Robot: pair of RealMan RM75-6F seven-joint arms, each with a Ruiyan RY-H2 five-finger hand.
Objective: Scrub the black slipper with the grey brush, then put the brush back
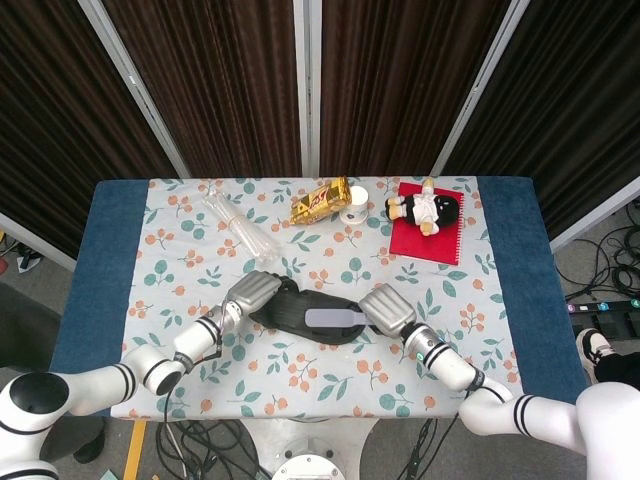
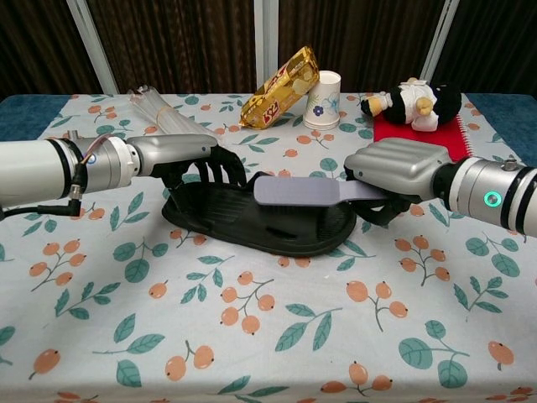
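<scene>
The black slipper (image 2: 243, 220) (image 1: 290, 311) lies flat in the middle of the floral tablecloth. My left hand (image 2: 186, 159) (image 1: 252, 293) rests its dark fingers on the slipper's heel end and holds it down. My right hand (image 2: 394, 170) (image 1: 385, 308) grips the handle of the grey brush (image 2: 298, 191) (image 1: 333, 318). The brush lies level across the slipper's strap, bristles down on it.
At the back stand a gold snack bag (image 2: 281, 75), a paper cup (image 2: 325, 100) and a plush toy (image 2: 413, 102) on a red notebook (image 2: 457, 134). A clear plastic bundle (image 2: 159, 110) lies back left. Blue table edges (image 1: 110, 270) flank the cloth.
</scene>
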